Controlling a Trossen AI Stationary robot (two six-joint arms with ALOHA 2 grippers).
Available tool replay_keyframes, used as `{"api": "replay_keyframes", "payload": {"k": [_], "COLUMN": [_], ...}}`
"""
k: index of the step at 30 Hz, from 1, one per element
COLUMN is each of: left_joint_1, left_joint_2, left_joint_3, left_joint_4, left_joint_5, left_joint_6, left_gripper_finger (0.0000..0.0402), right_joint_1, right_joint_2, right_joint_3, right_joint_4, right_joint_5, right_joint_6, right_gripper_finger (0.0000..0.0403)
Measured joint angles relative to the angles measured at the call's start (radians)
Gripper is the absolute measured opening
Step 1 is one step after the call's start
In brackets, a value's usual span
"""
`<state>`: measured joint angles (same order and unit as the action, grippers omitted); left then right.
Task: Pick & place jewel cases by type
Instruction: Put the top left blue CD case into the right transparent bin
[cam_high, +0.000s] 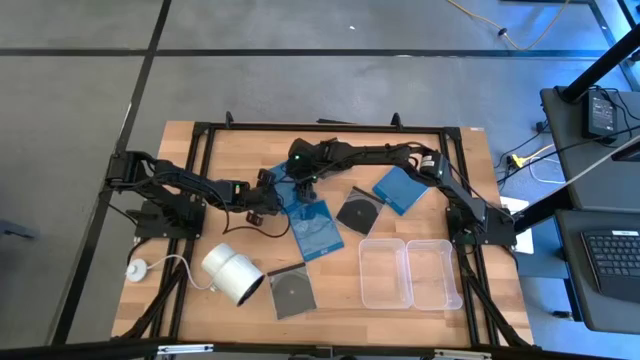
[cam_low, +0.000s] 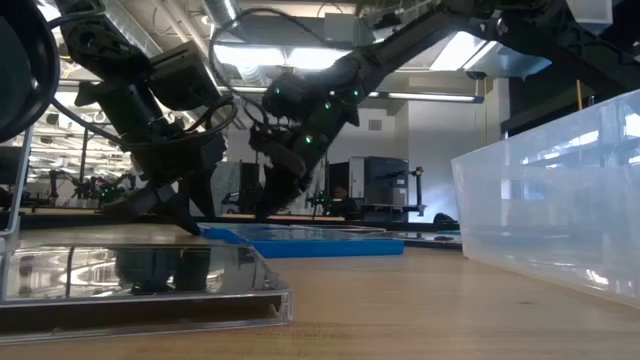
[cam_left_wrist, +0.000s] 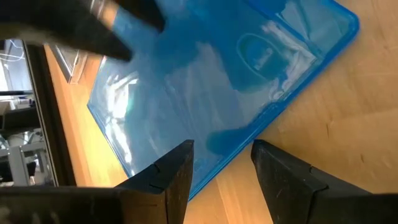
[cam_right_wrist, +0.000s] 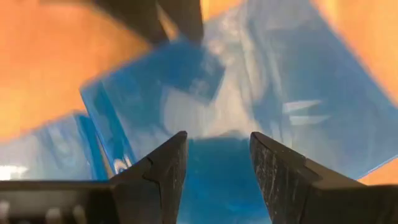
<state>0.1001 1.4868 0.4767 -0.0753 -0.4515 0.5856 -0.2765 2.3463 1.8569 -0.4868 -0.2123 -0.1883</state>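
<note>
Both grippers crowd the blue jewel cases (cam_high: 312, 222) mid-desk (cam_high: 460, 160) — left gripper (cam_left_wrist: 221, 163) and right gripper (cam_right_wrist: 217, 155) hover with jaws parted, gripping nothing, probably lining up a pick.

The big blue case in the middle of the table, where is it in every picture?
High view: the blue case lies mid-table, just below where the two arms meet.
Low view: a flat blue slab at mid-picture, beyond the clear case.
Left wrist view: it fills most of the picture, ahead of the left tool.
Right wrist view: blue cases overlap; I cannot tell which is it.
Shared landmark: the wooden tabletop.
</note>
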Motion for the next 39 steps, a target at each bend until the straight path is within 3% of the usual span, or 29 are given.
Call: {"api": "replay_keyframes", "payload": {"k": [9, 16, 18, 22, 24, 30, 39], "left_joint_1": [0.000, 0.000, 0.000, 0.000, 0.000, 0.000, 0.000], "left_joint_2": [0.000, 0.000, 0.000, 0.000, 0.000, 0.000, 0.000], "left_joint_3": [0.000, 0.000, 0.000, -0.001, -0.001, -0.001, -0.002], "left_joint_4": [0.001, 0.000, 0.001, 0.003, 0.004, 0.005, 0.014], "left_joint_5": [0.000, 0.000, -0.001, -0.002, -0.002, -0.003, -0.004], "left_joint_6": [0.000, -0.006, -0.006, -0.006, -0.006, -0.016, -0.015], "left_gripper_finger": [0.0168, 0.0168, 0.0168, 0.0168, 0.0168, 0.0168, 0.0168], "right_joint_1": [-0.120, -0.129, -0.125, -0.095, -0.084, -0.079, -0.063], "right_joint_2": [-0.003, -0.003, -0.008, -0.007, -0.007, 0.006, 0.021], "right_joint_3": [0.012, 0.041, 0.062, 0.107, 0.110, 0.099, 0.098], "right_joint_4": [0.007, -0.002, -0.048, -0.206, -0.219, -0.211, -0.200], "right_joint_5": [-0.145, -0.204, -0.176, 0.084, 0.157, 0.033, 0.087], "right_joint_6": [0.168, 0.240, 0.215, 0.157, 0.157, 0.213, 0.294], "right_gripper_finger": [0.0179, 0.0179, 0.0179, 0.0179, 0.0179, 0.0179, 0.0179]}}
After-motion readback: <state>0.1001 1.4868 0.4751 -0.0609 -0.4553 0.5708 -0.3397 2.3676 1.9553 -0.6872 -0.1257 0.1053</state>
